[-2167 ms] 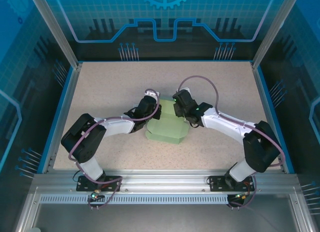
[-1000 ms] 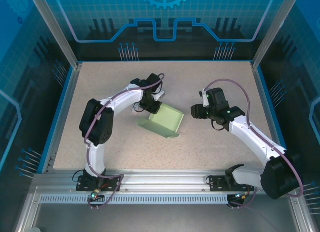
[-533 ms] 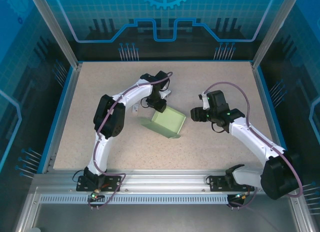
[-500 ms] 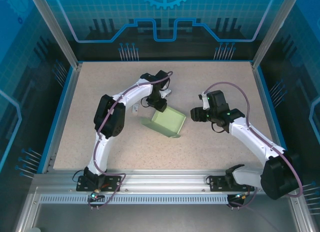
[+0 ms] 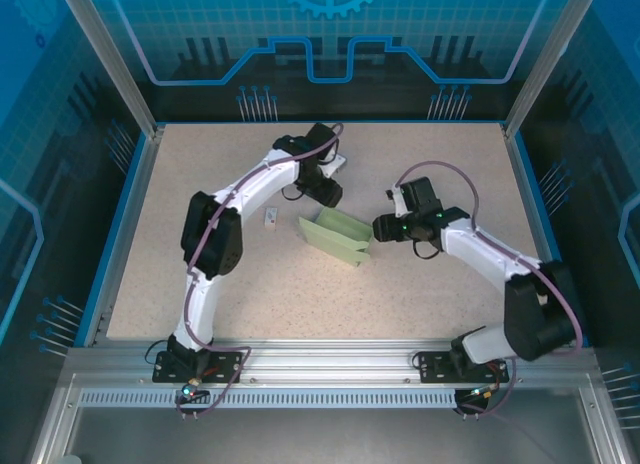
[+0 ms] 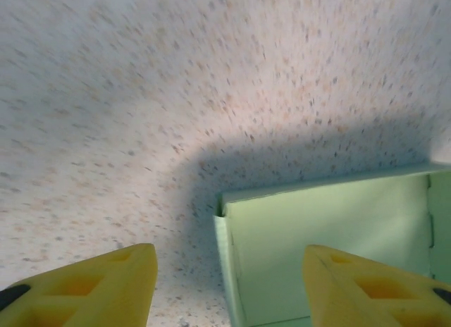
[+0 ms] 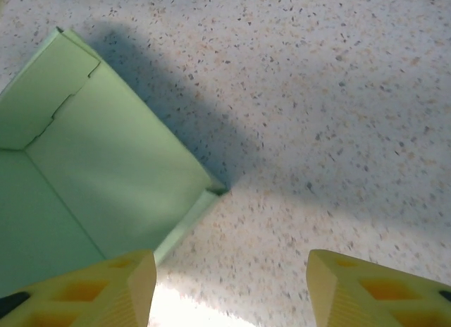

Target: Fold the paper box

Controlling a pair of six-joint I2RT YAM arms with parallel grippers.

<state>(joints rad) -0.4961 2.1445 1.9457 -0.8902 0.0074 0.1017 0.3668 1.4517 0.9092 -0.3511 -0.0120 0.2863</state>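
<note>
The paper box (image 5: 338, 236) is a pale mint-green open box lying on the speckled table, between the two arms. My left gripper (image 5: 327, 192) hangs open just behind the box's far edge, apart from it. In the left wrist view the box's corner and inner wall (image 6: 331, 235) lie below the open left gripper (image 6: 229, 292). My right gripper (image 5: 382, 227) stands open close to the box's right end. In the right wrist view the box (image 7: 91, 172) is at the left, and the right gripper (image 7: 229, 288) has only table between its fingers.
A tiny white tag (image 5: 270, 220) lies on the table left of the box. The speckled table (image 5: 200, 184) is bounded by a blue rim and the frame posts of the enclosure. Both arm bases stand at the near edge.
My left gripper has opened and let go of the box, then drawn back a little. The box has settled lower on the table. My right gripper has moved left, closer to the box.
</note>
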